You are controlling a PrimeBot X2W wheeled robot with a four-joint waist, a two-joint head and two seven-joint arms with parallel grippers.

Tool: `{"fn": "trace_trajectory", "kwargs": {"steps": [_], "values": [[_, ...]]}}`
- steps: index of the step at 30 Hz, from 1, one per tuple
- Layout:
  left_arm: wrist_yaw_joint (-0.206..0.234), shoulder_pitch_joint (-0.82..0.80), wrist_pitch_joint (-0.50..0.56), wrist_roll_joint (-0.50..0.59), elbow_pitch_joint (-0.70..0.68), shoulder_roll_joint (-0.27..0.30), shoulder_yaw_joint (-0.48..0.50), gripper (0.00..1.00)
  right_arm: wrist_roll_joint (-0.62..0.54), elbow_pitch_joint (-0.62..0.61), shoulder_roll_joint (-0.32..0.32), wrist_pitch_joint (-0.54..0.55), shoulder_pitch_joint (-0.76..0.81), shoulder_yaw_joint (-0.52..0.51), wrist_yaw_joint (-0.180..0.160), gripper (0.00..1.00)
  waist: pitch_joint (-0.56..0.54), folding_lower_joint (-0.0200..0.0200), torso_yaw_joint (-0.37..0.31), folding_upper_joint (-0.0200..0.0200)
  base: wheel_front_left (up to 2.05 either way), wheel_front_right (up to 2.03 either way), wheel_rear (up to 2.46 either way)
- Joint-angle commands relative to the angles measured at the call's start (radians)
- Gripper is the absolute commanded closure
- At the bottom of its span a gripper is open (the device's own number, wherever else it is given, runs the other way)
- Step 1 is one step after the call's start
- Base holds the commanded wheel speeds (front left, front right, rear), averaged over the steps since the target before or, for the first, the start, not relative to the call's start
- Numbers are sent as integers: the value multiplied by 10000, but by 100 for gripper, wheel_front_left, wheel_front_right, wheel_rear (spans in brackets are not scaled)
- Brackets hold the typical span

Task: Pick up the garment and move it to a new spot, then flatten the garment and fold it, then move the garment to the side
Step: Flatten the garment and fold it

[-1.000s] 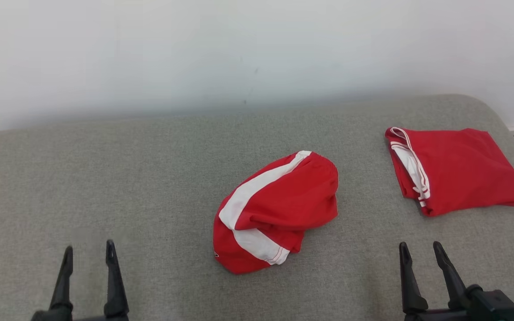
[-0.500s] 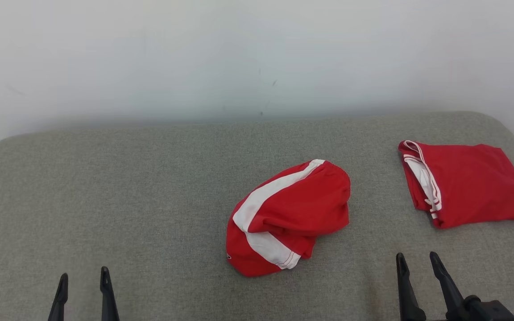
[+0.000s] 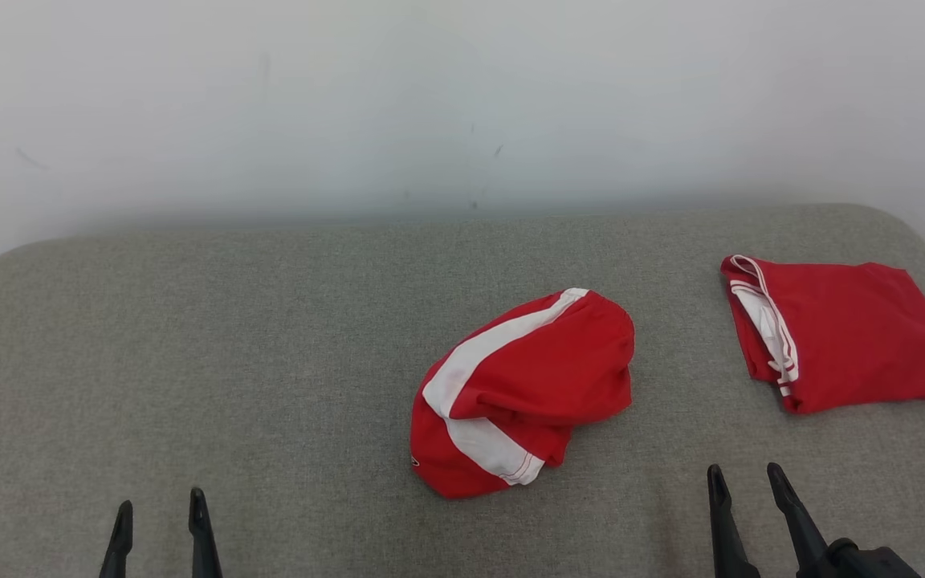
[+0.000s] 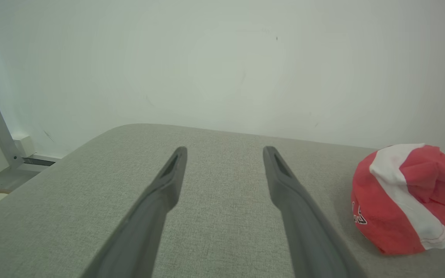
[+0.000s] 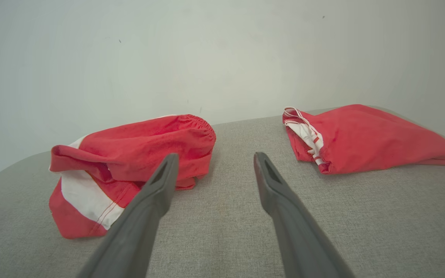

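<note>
A crumpled red garment [image 3: 523, 393] with a white stripe lies a little right of the middle of the grey padded bench [image 3: 230, 337]. A second red garment [image 3: 840, 333], folded flat, lies well apart from it by the right edge, near the far right corner. The left jaws and the right jaws both stand wide apart with nothing in them at the near edge, the right fingers [image 3: 786, 502] near the crumpled garment and the left fingers [image 3: 202, 530] well apart from it.
</note>
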Motion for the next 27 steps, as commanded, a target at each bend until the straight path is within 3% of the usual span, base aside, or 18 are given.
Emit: {"fn": "trace_trajectory", "kwargs": {"steps": [1,27], "values": [[61,207,-34,-13,-72,-9,-48,0,94,1,1,2,112,24,-22,0,-9,1,7,0,0,0,0],[265,166,-34,210,-157,-10,-237,0,74,36,1,2,71,-13,-21,0,29,1,20,0,0,0,0]]}}
